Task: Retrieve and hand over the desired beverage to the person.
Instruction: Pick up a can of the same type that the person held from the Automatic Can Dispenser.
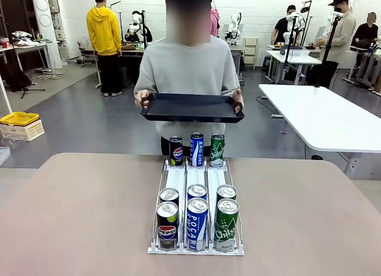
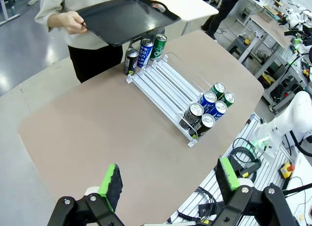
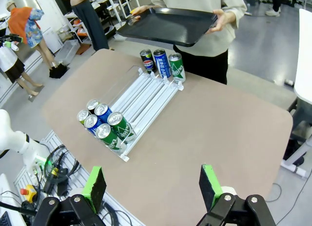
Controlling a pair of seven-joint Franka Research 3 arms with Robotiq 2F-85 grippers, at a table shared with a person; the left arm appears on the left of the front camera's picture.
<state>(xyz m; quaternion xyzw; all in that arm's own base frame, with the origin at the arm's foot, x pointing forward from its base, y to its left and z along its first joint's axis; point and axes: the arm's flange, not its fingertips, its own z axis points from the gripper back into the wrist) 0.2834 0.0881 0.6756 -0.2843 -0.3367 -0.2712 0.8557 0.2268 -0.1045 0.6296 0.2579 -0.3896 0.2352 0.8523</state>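
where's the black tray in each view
Front view: black tray upper centre, beyond the white can rack.
Left wrist view: tray at top, left of centre.
Right wrist view: tray at top centre.
Shared landmark: the rack, its three-can end nearest the tray.

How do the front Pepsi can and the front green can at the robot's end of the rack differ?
Colour: the Pepsi can is black with a red, white and blue logo; the green can has white lettering. Lane: the Pepsi can stands in the left lane of the rack, the green can in the right, a blue can between. Both stand upright, each with a matching can behind.
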